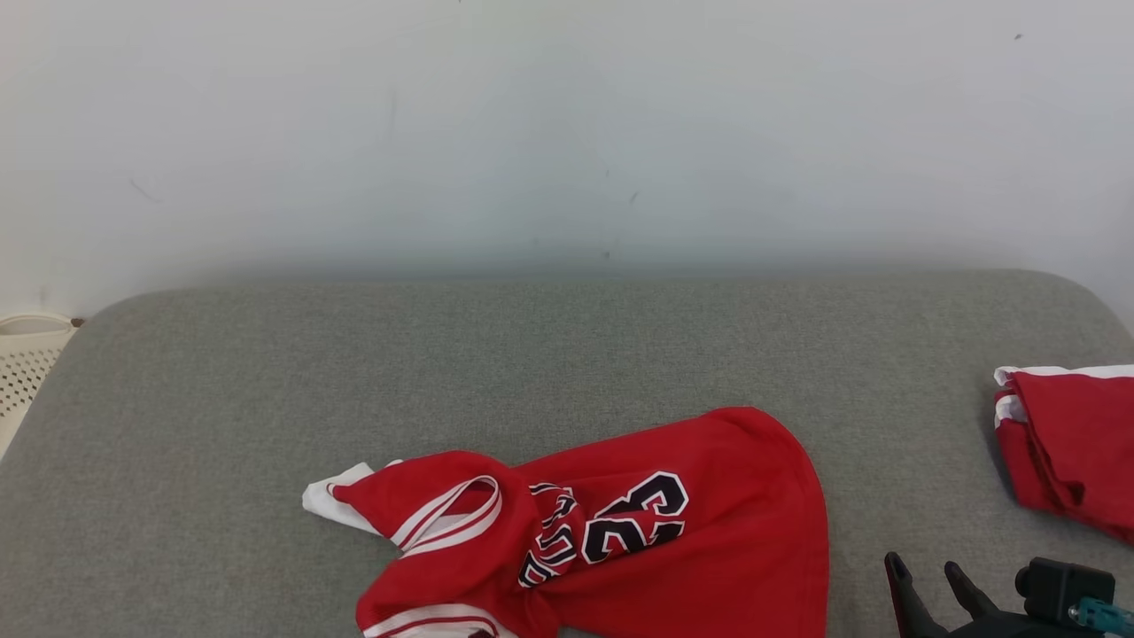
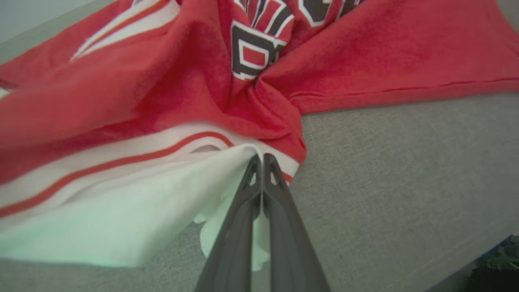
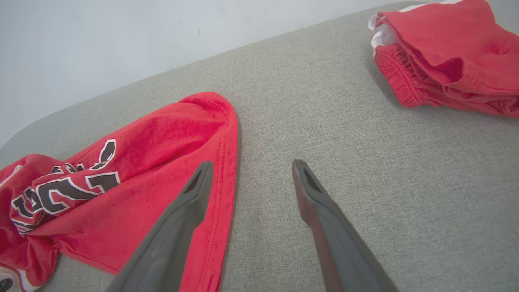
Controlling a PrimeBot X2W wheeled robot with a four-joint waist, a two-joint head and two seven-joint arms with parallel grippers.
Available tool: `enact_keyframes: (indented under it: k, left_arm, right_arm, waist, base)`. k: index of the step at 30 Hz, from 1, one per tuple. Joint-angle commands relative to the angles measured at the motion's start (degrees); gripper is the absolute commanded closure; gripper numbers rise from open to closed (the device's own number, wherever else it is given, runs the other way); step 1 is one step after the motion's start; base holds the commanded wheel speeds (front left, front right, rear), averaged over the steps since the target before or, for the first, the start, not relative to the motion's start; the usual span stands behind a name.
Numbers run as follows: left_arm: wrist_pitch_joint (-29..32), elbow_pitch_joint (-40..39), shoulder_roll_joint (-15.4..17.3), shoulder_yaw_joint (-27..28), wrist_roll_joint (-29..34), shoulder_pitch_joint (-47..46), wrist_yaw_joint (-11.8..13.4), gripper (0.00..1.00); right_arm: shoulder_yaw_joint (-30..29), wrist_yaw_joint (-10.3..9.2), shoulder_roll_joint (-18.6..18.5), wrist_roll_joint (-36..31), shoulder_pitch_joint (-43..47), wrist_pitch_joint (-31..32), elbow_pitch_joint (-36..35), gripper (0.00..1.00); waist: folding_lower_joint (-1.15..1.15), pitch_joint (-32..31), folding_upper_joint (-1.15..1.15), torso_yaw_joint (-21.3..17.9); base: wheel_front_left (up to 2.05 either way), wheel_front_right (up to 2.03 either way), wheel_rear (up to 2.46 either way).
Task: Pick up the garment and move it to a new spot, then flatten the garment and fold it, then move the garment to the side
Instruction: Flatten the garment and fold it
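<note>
The garment (image 1: 691,532) is a red jersey with white-and-red trim and black lettering, lying crumpled on the grey cushion near the front edge. In the left wrist view my left gripper (image 2: 262,156) is shut, its fingertips pinching the white trimmed edge of the garment (image 2: 365,52), and the cloth bunches up toward the pinch. My right gripper (image 1: 923,564) stands open at the lower right, just off the jersey's hem. In the right wrist view the right gripper (image 3: 251,164) has bare cushion between its fingers, and its left finger overlaps the garment's (image 3: 162,162) hem.
A second red piece of clothing (image 1: 1072,443), folded, lies at the right edge of the cushion (image 1: 532,354) and shows again (image 3: 446,52) far right. A white perforated basket (image 1: 22,363) sits off the cushion's left side. A pale wall rises behind.
</note>
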Motion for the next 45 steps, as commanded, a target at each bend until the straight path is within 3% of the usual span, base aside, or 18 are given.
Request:
enact_keyframes:
  k: [1,2,3,10,14,26,45]
  left_arm:
    - [-0.31,0.29,-0.09,0.25,-0.16,-0.95,0.32,1.00]
    - [-0.55,0.71,-0.48,0.66,-0.52,-1.05,0.60,0.36]
    - [-0.62,1.11,-0.78,1.41,-1.30,-0.96,1.11,0.00]
    - [0.77,-0.24,1.47,8.74,-7.62,2.85,5.10,0.00]
    - [3.35,-3.86,3.31,12.15,-11.52,6.41,6.17,0.00]
    - [3.54,-10.01,8.14,17.84,-13.06,8.99,10.89,0.00]
    - [0.70,1.89,3.63,13.46,-12.71,1.28,5.08,0.00]
  right_arm:
    - [0.14,-0.11,-0.01,0.23,-0.22,0.06,-0.03,0.00]
    - [0.22,-0.11,-0.01,0.16,-0.32,0.14,-0.08,0.00]
    - [0.29,-0.11,-0.01,0.09,-0.38,0.12,-0.12,0.00]
    - [-0.51,-0.11,-0.01,0.19,0.82,0.01,-0.35,0.00]
    - [-1.22,-0.11,-0.01,0.32,1.08,-0.10,-0.46,0.00]
    - [-1.25,-0.11,-0.01,-0.08,0.08,0.17,-0.53,0.00]
    - [-1.16,-0.11,-0.02,-0.36,-1.01,0.21,-0.31,0.00]
  waist:
    - [0.00,-0.07,0.00,-0.11]
    - [0.00,-0.13,0.00,-0.25]
    - [0.00,-0.18,0.00,-0.42]
    - [0.00,-0.45,0.00,-1.10]
    - [0.00,-0.46,0.00,-0.56]
    - [0.00,0.04,0.00,-0.81]
    - [0.00,1.01,0.00,-2.26]
  base:
    - [0.00,0.00,0.00]
    - [0.00,0.00,0.00]
    - [0.00,0.00,0.00]
    - [0.00,0.00,0.00]
    - [0.00,0.00,0.00]
    - [0.00,0.00,0.00]
    - [0.00,0.00,0.00]
